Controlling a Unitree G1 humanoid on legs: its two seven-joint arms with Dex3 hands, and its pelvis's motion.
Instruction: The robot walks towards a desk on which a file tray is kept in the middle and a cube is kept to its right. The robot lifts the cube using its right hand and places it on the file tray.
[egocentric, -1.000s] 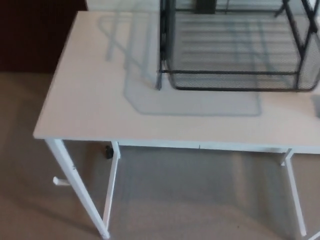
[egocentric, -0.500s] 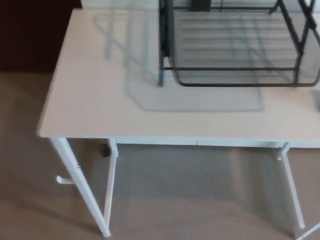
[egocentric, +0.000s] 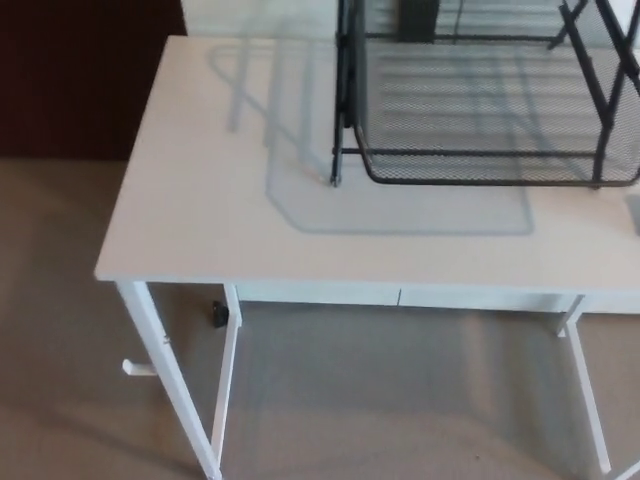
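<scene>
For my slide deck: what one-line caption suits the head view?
Black mesh file tray standing on a white desk, beige carpet below.

One white desk (egocentric: 200, 220) and one file tray (egocentric: 480, 182) (black wire mesh).

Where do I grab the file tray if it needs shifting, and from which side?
On the file tray, probably the front top rail, from the near side, reaching down. That thin horizontal bar faces the robot and sits raised above the mesh floor, so a hand can wrap it.
</scene>
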